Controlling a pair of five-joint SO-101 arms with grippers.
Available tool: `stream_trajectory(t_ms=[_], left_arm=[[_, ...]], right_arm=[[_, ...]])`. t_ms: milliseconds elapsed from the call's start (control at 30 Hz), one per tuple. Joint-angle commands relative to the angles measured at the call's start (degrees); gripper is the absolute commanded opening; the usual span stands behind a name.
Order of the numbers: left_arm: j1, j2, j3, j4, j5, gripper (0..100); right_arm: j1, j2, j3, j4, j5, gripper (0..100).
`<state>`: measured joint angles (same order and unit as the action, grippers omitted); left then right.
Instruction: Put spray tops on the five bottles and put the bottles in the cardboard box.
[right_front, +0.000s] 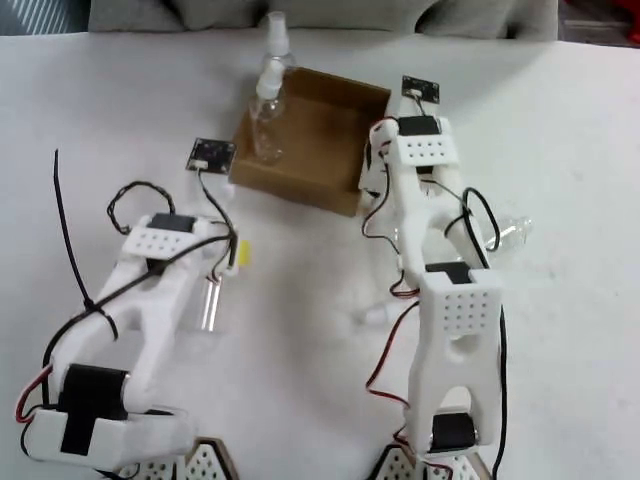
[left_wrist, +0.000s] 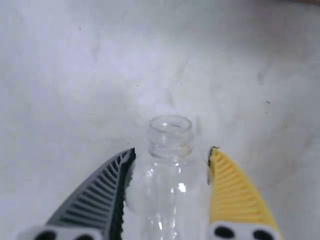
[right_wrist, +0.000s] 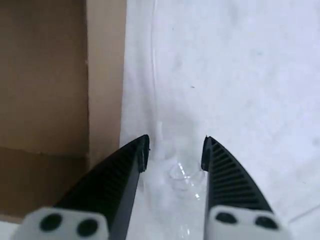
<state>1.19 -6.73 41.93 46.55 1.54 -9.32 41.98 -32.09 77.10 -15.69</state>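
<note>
The uncapped bottle stands upright on the white table, near and left of the cardboard box. The left gripper is closed on its body just below the open neck, one grey and one yellow finger pressed against either side.

One capped bottle stands inside the box, and a second capped bottle stands just beyond its far edge. Another clear bottle lies on its side to the right of the right arm.

The right gripper hangs just beside the box's right wall, jaws parted around a small clear piece, possibly a spray top; whether they grip it I cannot tell.

The capping step looks to be in hand. Next, a top must be brought over the steadied neck and aligned squarely before pressing down.
</note>
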Motion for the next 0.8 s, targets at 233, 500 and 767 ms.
stream_trajectory(t_ms=[233, 500, 767], left_arm=[[0.66, -2.95, -0.18, -1.58, -0.62, 5], [0.66, -2.95, -0.18, -1.58, -0.62, 5], [0.66, -2.95, -0.26, -1.58, -0.62, 5]], right_arm=[[-1.54, -4.53, -1.85, 7.08, 0.26, 15.2], [-1.36, -4.88, -1.76, 13.14, 3.34, 14.9], [-0.75, -13.14, 5.98, 13.14, 3.43, 14.9]])
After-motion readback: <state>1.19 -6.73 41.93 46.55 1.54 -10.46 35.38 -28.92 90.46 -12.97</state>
